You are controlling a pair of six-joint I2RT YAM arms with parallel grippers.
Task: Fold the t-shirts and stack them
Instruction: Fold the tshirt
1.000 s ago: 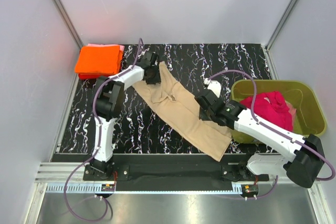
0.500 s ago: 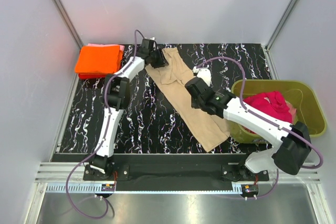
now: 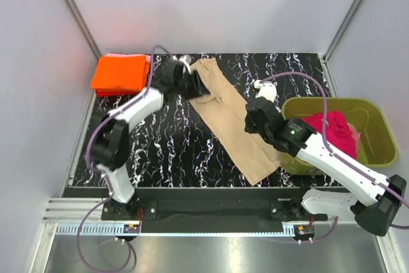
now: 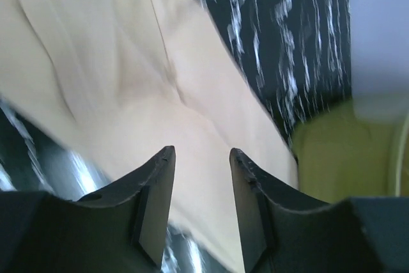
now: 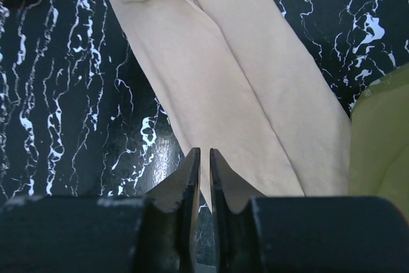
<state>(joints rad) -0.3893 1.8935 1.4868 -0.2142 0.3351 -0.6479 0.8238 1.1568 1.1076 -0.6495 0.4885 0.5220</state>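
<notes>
A tan-beige t-shirt (image 3: 231, 123), folded into a long strip, lies slantwise across the black marbled table; it also shows in the left wrist view (image 4: 128, 75) and the right wrist view (image 5: 243, 94). My left gripper (image 3: 195, 86) (image 4: 201, 151) hovers open and empty over its far end. My right gripper (image 3: 254, 124) (image 5: 203, 151) is shut with nothing seen between the jaws, above the strip's edge near its middle. A folded bright orange t-shirt (image 3: 120, 73) tops a stack at the back left, with a pale pink edge (image 3: 148, 59) showing under it. A magenta-red t-shirt (image 3: 329, 129) lies crumpled in the tub.
The olive-green plastic tub (image 3: 377, 126) stands at the right edge, and its wall shows in the right wrist view (image 5: 383, 145). Grey walls close the back and sides. Purple cables loop above both arms.
The tan shirt has been drawn toward the back of the table. The left gripper has risen over the shirt's far end. The right gripper has risen.
</notes>
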